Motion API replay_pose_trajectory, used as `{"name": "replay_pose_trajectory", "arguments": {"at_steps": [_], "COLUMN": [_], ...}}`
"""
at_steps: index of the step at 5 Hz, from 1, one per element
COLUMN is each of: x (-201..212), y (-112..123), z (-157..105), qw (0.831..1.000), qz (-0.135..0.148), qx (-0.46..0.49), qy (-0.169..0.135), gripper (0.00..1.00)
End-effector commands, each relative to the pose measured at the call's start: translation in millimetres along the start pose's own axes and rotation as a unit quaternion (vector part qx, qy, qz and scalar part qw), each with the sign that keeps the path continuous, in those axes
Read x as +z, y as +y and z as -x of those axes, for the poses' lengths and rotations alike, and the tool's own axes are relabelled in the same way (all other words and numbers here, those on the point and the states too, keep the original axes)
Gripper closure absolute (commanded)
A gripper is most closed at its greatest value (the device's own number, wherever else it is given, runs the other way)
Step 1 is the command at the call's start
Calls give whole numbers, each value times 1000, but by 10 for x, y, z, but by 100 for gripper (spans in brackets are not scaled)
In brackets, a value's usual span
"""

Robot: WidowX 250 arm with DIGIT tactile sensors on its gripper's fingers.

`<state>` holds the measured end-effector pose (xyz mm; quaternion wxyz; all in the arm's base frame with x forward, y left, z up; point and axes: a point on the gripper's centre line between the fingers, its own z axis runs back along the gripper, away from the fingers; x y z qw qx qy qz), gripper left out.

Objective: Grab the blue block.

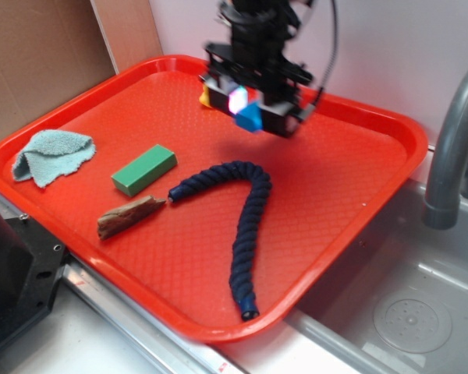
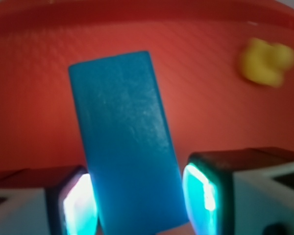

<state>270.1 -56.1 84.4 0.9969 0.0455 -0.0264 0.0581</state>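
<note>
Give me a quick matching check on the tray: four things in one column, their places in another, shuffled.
1. blue block
2. green block
3. cloth
4. rope

A. left edge of the tray
B. between the fingers of the gripper
C. curved across the tray's middle
D. just above the piece of wood

Pairs: 1-B, 2-D, 3-A, 4-C

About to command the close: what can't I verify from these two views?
- Exterior: gripper is blurred and hides most of the blue block.
- Wrist: pad contact with the blue block is unclear; its near end is cut off by the bottom edge.
- Yellow object: too blurred to identify.
</note>
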Motion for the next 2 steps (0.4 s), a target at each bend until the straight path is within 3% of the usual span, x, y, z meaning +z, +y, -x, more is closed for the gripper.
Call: {"name": "replay_pose_trajectory", "arguments": {"at_steps": [1, 2], "x": [1083, 1264], "y": [691, 865], "z": [407, 506], "qw": [994, 997], "qz": [-10, 1], "qx": [-101, -74], "qy": [-29, -27], "gripper": [100, 100]}}
